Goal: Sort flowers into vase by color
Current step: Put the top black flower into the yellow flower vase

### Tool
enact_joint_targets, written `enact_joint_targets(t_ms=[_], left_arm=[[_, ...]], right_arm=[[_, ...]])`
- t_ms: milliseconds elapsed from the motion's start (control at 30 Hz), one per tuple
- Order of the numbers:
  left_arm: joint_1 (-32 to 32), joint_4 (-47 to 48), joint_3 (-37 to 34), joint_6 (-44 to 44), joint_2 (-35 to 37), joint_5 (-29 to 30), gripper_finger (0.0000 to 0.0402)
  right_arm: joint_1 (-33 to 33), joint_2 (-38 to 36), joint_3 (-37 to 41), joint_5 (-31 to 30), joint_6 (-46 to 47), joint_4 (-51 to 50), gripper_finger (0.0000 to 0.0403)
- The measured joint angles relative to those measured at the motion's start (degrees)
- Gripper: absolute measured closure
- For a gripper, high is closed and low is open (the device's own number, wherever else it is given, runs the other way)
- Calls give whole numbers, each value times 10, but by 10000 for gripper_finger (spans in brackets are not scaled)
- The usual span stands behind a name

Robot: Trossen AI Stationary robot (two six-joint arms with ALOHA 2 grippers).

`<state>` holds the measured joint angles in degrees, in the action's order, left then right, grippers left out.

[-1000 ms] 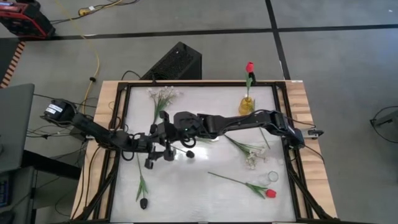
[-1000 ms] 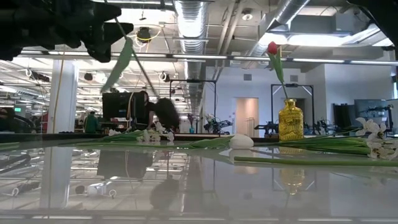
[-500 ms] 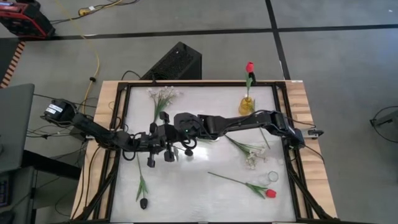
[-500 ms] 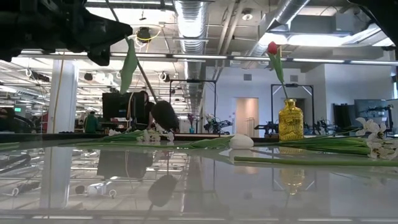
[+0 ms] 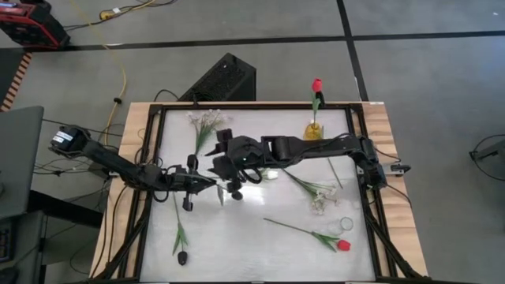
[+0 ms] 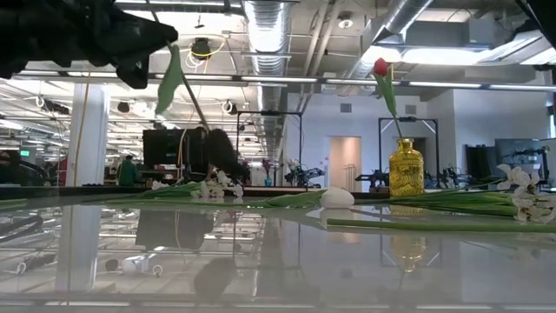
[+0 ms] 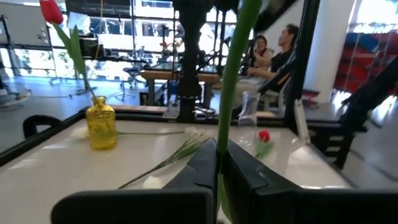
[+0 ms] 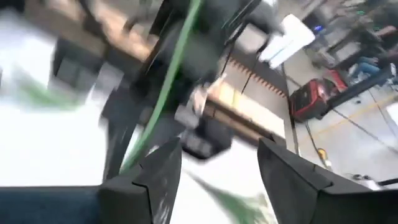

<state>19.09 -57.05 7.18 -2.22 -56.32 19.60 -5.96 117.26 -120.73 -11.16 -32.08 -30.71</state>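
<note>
Green stem first: we see a flower stem (image 7: 227,93) pinched between the closed fingers (image 7: 244,180) of the left gripper (image 5: 211,183), rising straight up out of their tips in the left wrist view, its dark bloom (image 6: 219,149) hanging above the white counter (image 5: 260,237) in the low view. The right gripper (image 5: 216,162) sits just beside those fingers, its own fingers (image 8: 155,177) spread wide apart with the same stem running past one side of them, and we cannot tell whether either one touches it. Beyond the left fingers stands the yellow vase (image 5: 313,131) holding one red tulip (image 5: 316,85). Another red tulip (image 5: 342,245) lies near a clear glass (image 5: 346,224), well apart from both pairs of fingers. A dark tulip (image 5: 182,256) lies below the left fingers in the high view, a white sprig (image 5: 207,120) just past the right fingers, and more white blossoms (image 5: 319,199) lie between the vase and the glass.
</note>
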Motion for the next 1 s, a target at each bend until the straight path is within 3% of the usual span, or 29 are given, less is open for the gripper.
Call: enact_joint_targets(t_ms=[100, 233, 533, 767, 1000], left_arm=[[0, 17, 0, -32, 30, -24, 401], [-1, 25, 0, -64, 46, -60, 401], [-19, 45, 0, -98, 47, -90, 401], [-38, 65, 0, -114, 47, -111, 401], [-42, 67, 0, -121, 47, -117, 401]], right_arm=[[-8, 1, 0, 0, -115, -41, 166], [-31, 29, 1, -16, -334, -51, 173], [-89, 93, 0, -227, -644, 93, 198], [-97, 114, 1, -266, -756, 112, 217], [-94, 123, 0, -278, -764, 128, 255]])
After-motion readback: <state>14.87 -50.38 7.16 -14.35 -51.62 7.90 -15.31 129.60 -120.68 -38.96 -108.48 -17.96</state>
